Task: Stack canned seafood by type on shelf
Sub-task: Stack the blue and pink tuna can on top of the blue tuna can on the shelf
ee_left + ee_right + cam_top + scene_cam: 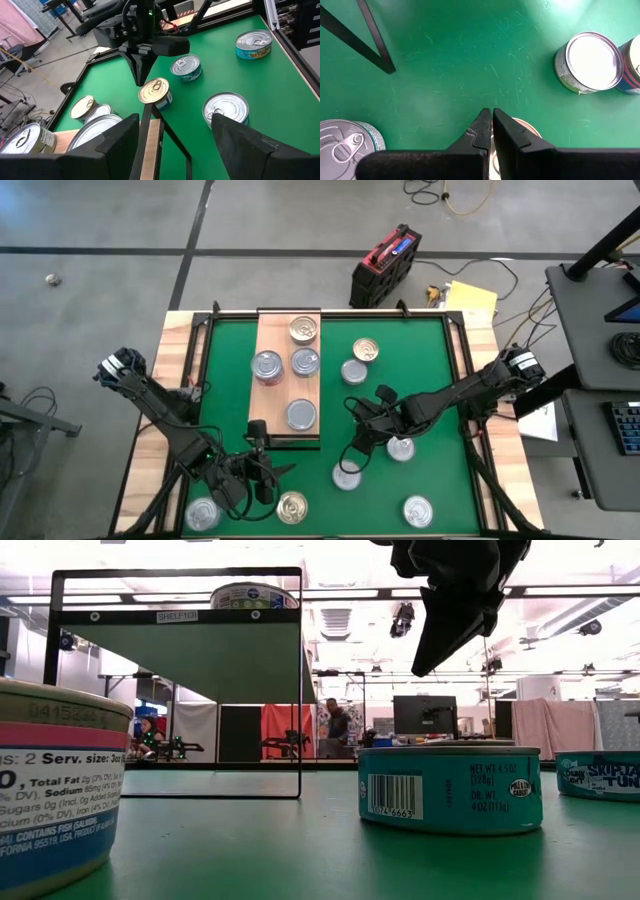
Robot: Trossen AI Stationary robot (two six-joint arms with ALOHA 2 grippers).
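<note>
The right gripper [352,452], pinched together and holding nothing, hangs just above a silver can [347,475], farther back than the left gripper.

Bare mat [225,395] left of shelf [272,395]; cans [353,372] crowding right.

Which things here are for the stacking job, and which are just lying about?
For the job:
- small round metal seafood tins
- light wooden shelf board
- left pincer, open
- right pincer, shut

Just lying about:
- red and black case on the floor
- yellow papers
</note>
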